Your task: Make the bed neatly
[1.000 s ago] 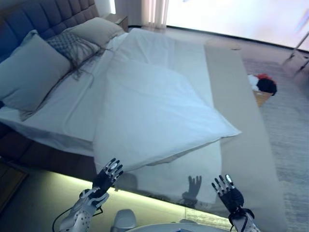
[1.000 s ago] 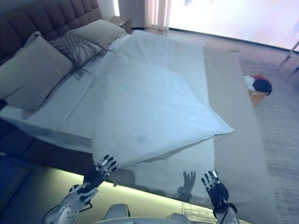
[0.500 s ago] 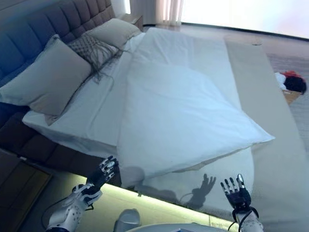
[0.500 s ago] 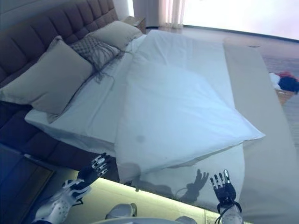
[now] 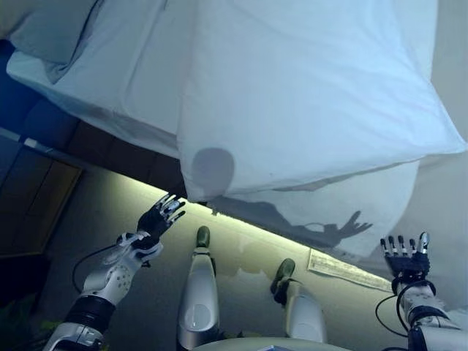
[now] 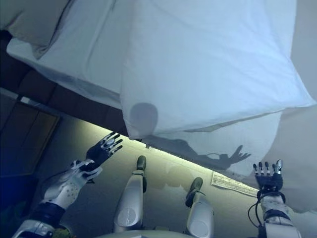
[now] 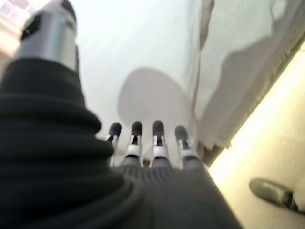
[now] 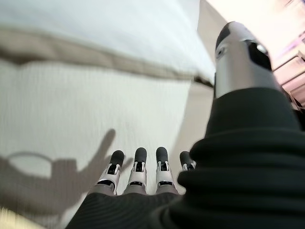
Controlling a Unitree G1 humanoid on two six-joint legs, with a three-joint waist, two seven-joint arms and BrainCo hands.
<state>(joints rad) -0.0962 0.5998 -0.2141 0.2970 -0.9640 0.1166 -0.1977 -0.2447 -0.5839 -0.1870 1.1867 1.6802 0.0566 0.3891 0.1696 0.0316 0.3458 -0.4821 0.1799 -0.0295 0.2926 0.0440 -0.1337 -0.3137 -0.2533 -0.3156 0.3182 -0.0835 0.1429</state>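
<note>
A white duvet point(image 5: 307, 95) lies askew on the bed, its near corner point(image 5: 208, 186) hanging over the bed's side. A white sheet point(image 5: 110, 80) shows beside it, and a grey pillow point(image 5: 51, 29) at the far left. A pale textured blanket point(image 5: 365, 212) hangs below the duvet's edge. My left hand point(image 5: 161, 216) is open, fingers spread, just below and left of the duvet corner, touching nothing. My right hand point(image 5: 404, 256) is open and empty, low by the hanging blanket. The left wrist view shows straight fingers point(image 7: 145, 138) short of the duvet point(image 7: 143, 47).
The dark bed frame point(image 5: 110, 153) runs under the sheet, with a lit strip along the floor point(image 5: 241, 234). A dark wooden cabinet point(image 5: 29, 205) stands at the left. A beige cover point(image 5: 447, 219) drapes at the right. A white printed slip point(image 5: 344, 269) lies by the bed base.
The whole picture has shifted: the camera has tilted down towards the bed's near side. Both hands stay open and empty; the duvet lies as before.
</note>
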